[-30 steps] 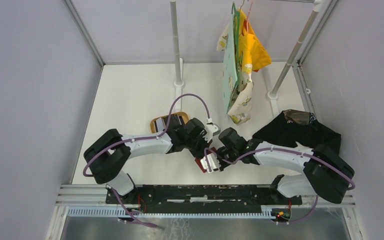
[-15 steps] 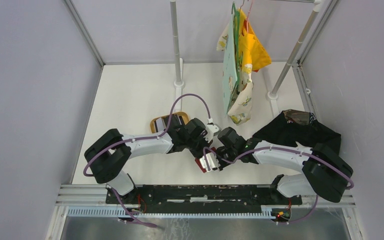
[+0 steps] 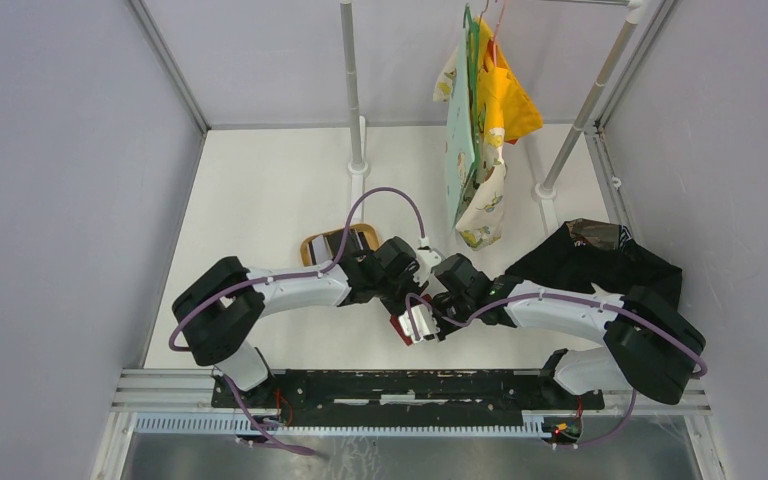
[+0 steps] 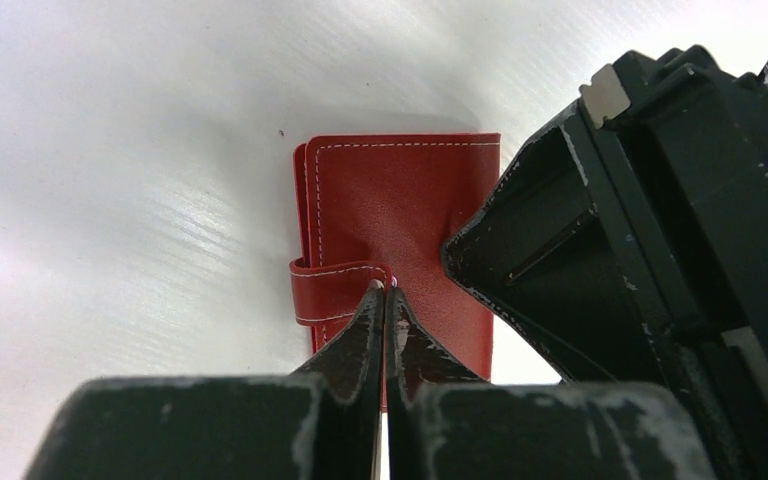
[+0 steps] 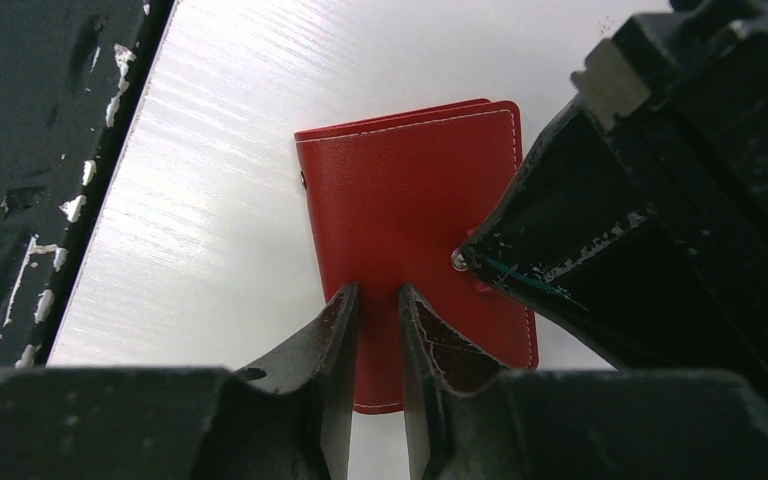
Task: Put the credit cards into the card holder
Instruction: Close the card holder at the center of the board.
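Red card holder (image 4: 400,215) lies closed by the worktop's (image 4: 140,200) near edge. The left end effector (image 4: 385,292) is pinched tight at its snap tab (image 4: 335,290), and the right end effector (image 5: 378,300) is barely open above it, empty.

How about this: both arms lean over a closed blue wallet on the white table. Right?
Not quite. The wallet is red, not blue; the left wrist view shows it. It does lie closed on the white table, left arm and right arm over it.
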`<state>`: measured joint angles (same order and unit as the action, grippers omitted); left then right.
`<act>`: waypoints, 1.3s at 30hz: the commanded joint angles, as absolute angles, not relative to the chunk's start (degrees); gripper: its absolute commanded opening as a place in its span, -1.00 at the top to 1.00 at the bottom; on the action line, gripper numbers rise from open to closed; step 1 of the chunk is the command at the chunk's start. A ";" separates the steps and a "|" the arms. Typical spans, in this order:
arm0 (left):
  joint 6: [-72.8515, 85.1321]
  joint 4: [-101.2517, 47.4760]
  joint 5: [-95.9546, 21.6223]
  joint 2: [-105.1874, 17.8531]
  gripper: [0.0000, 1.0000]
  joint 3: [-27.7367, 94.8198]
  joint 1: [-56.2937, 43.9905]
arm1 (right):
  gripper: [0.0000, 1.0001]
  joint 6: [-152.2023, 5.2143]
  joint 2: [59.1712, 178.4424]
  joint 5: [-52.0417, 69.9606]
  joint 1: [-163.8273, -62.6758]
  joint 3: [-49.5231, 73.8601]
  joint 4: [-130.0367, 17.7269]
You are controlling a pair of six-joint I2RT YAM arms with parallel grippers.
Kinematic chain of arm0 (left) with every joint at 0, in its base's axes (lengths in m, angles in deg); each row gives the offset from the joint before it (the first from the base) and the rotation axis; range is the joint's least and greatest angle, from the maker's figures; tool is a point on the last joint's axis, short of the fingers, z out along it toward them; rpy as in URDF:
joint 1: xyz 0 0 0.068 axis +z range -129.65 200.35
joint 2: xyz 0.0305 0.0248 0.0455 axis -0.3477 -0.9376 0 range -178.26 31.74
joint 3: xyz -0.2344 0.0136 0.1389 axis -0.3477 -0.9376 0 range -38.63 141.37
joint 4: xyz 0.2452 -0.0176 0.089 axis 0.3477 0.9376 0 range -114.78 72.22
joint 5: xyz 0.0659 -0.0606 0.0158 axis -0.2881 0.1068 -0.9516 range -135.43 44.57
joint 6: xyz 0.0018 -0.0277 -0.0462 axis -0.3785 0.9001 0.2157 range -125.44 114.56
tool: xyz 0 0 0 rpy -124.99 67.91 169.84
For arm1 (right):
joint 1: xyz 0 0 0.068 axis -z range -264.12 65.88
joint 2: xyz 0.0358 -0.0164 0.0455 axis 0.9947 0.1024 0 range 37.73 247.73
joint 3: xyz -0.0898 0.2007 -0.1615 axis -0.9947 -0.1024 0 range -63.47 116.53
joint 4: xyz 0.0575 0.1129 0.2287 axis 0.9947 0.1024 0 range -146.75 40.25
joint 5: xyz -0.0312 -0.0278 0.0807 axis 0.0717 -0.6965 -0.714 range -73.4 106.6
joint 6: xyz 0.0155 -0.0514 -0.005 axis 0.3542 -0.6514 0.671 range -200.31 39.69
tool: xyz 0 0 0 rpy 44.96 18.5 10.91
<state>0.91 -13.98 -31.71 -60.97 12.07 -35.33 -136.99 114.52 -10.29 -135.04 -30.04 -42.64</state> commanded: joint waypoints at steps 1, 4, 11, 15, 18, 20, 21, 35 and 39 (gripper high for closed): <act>0.74 -9.94 -32.33 -61.75 0.96 12.58 -36.61 | 0.48 -136.39 115.77 -8.45 -135.32 -28.82 -43.23; 0.79 -9.49 -32.70 -62.00 0.96 12.79 -37.06 | 0.47 -136.21 115.61 -8.49 -135.35 -28.77 -43.32; 0.87 -8.72 -33.01 -62.55 0.96 12.81 -37.64 | 0.46 -135.85 115.61 -8.32 -135.36 -28.75 -43.31; 0.92 -8.36 -33.39 -62.46 0.90 12.74 -37.73 | 0.46 -135.83 115.77 -8.38 -135.36 -28.60 -43.28; 0.82 -8.18 -33.26 -63.14 0.85 13.00 -37.78 | 0.46 -135.77 115.80 -8.44 -135.37 -28.65 -43.32; 0.92 -8.18 -33.09 -63.44 0.79 13.16 -37.85 | 0.46 -135.75 115.77 -8.31 -135.30 -28.58 -43.25; 0.96 -8.24 -33.04 -63.48 0.76 13.14 -37.99 | 0.46 -135.77 115.78 -8.30 -135.35 -28.57 -43.26; 1.26 -8.26 -34.37 -63.99 0.46 12.88 -38.12 | 0.43 -135.68 115.04 -8.24 -135.34 -28.38 -43.02; 1.48 -8.74 -34.53 -64.58 0.36 12.80 -37.99 | 0.40 -135.59 114.58 -8.29 -135.36 -28.43 -43.05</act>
